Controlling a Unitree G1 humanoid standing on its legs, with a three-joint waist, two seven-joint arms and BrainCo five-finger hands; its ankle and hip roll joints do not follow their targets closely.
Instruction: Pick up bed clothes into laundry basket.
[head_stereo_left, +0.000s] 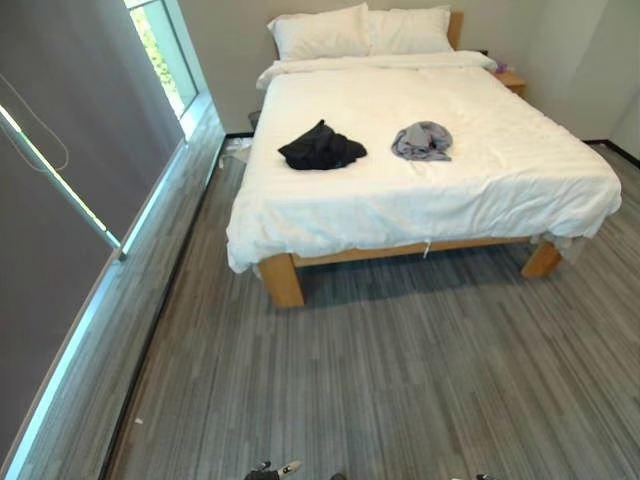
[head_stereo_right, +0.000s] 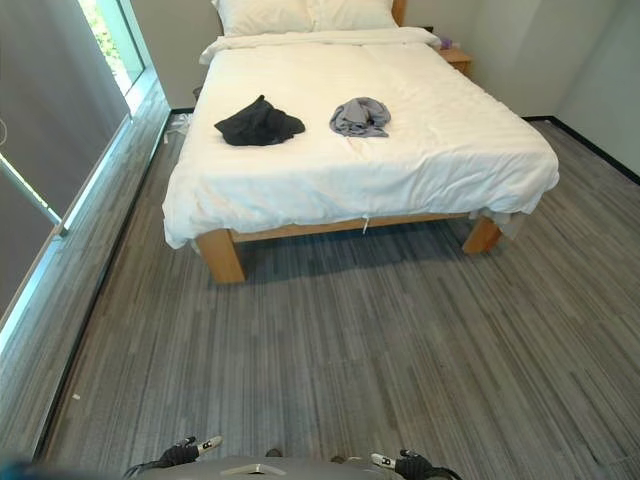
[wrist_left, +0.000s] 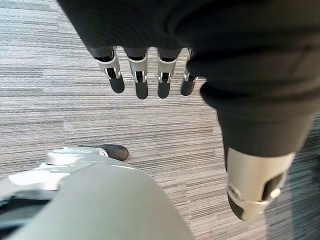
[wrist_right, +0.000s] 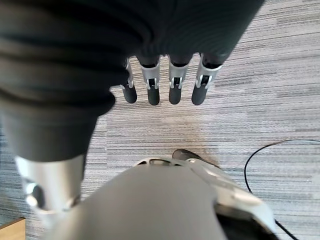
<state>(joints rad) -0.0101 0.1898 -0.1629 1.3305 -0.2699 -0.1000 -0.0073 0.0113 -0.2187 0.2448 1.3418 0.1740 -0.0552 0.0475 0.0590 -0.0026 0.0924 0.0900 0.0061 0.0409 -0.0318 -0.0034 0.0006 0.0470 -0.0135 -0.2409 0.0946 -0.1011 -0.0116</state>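
A grey wood-grain floor (head_stereo_left: 400, 380) is seen stretching from the robot to a bed (head_stereo_left: 420, 170) with a white cover and light wooden legs, which stands well away across the room. Along the robot's left, a tall window (head_stereo_left: 160, 45) and a dark blind (head_stereo_left: 60, 180) are seen. Two white pillows (head_stereo_left: 360, 30) are set side by side at the far end of the bed, and a small wooden nightstand (head_stereo_left: 512, 80) is placed beside its far right corner.

On the cover, two crumpled garments are laid near each other but apart: a black garment (head_stereo_left: 321, 148) to the left and a grey garment (head_stereo_left: 422, 141) to the right (both untouched).

The left hand (wrist_left: 145, 75) and the right hand (wrist_right: 165, 85) are held low over the floor, fingers straight and relaxed, nothing gripped.
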